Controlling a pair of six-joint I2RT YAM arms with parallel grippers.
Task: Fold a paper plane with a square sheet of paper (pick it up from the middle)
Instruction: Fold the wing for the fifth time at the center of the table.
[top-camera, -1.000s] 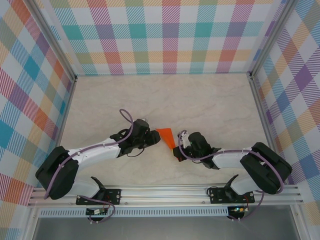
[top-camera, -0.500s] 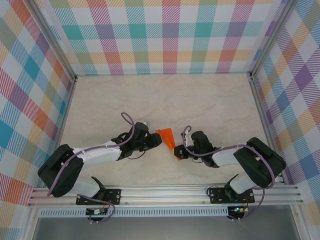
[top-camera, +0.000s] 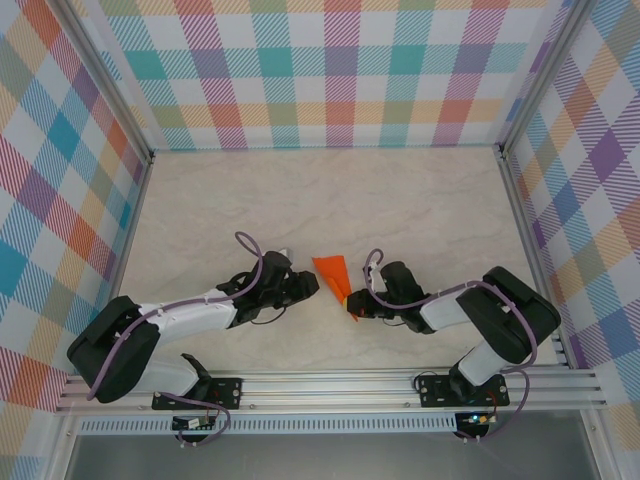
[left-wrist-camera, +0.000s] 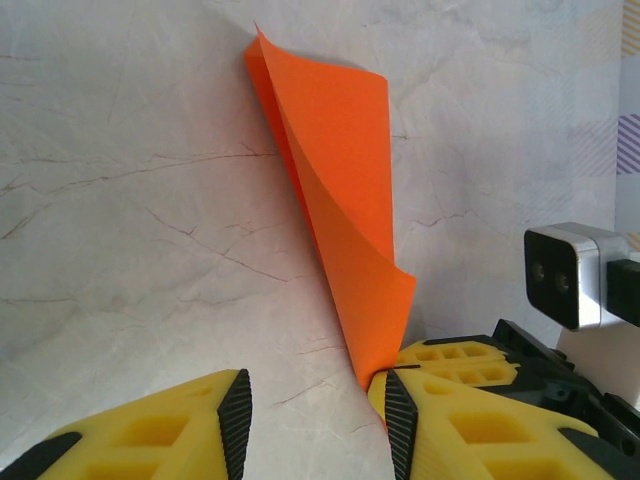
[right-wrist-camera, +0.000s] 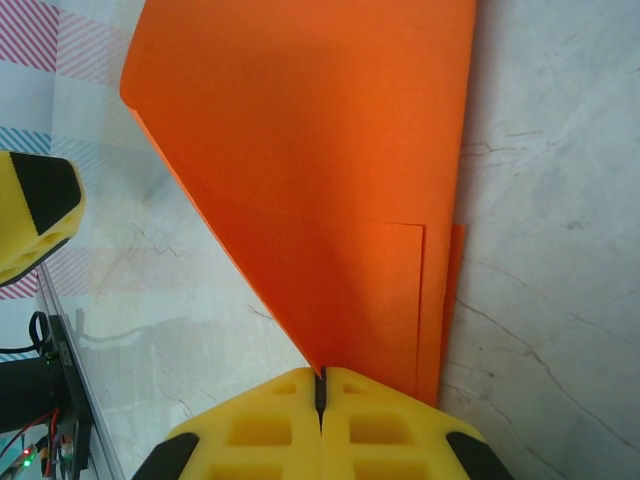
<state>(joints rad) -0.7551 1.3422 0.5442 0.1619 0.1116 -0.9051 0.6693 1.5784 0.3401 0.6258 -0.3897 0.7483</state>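
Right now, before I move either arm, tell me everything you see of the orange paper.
The orange paper is thin, plain and bright, folded into a tapering wedge of overlapping layers that gape rather than lie flat. It sits near the middle of the table, wide end away from the arm bases. The right gripper is shut on its narrow end. The open left gripper sits beside the wide end; whether it touches is unclear.

Lab test cell: plaid walls (top-camera: 340, 70), aluminium rail (top-camera: 330, 385), marble-look tabletop (top-camera: 330, 200).
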